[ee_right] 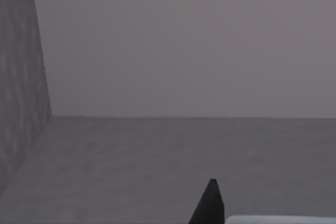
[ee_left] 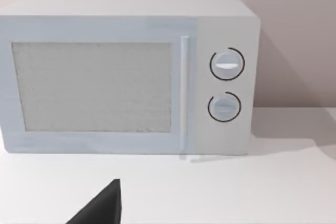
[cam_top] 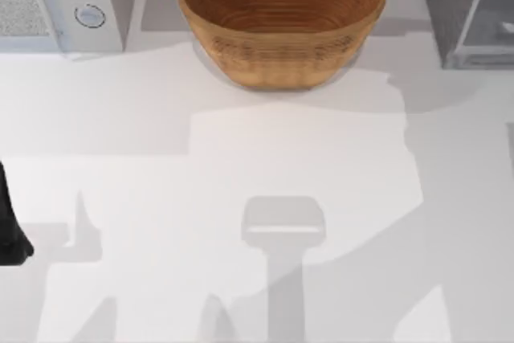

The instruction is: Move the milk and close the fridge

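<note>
Sits with the right hand [ee_right: 211, 207] inside the fridge [cam_top: 470, 14] at the table's [cam_top: 144, 174] far right, a pale edge, perhaps the milk [ee_right: 281, 220], just beside it, left hand [ee_left: 102, 208] parked facing the microwave [ee_left: 126, 72]; cannot tell either hand's fingers.

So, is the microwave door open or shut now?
Shut. In the left wrist view the microwave door lies flush with the front, its handle beside the two knobs, no gap visible.
</note>
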`<state>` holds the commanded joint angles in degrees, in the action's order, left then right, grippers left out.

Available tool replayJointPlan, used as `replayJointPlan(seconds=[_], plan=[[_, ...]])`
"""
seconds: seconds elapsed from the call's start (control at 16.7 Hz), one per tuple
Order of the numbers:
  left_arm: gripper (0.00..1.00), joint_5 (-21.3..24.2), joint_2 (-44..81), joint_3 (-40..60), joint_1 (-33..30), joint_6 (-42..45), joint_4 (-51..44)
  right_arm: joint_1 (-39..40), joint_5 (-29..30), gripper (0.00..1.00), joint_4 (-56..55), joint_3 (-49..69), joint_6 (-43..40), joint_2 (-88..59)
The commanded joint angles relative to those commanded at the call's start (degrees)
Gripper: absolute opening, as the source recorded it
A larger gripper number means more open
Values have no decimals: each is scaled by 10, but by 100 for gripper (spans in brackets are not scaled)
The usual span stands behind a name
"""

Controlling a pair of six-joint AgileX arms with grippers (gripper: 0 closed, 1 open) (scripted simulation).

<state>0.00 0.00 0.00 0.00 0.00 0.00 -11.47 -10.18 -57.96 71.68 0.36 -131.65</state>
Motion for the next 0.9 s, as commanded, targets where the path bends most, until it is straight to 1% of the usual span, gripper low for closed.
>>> replayJointPlan(seconds=[0.54, 0.9], plan=[[100, 0, 0, 0, 0, 0, 0, 0, 0, 0, 0, 0, 0, 0], [100, 0, 0, 0, 0, 0, 0, 0, 0, 45, 0, 0, 0, 0]])
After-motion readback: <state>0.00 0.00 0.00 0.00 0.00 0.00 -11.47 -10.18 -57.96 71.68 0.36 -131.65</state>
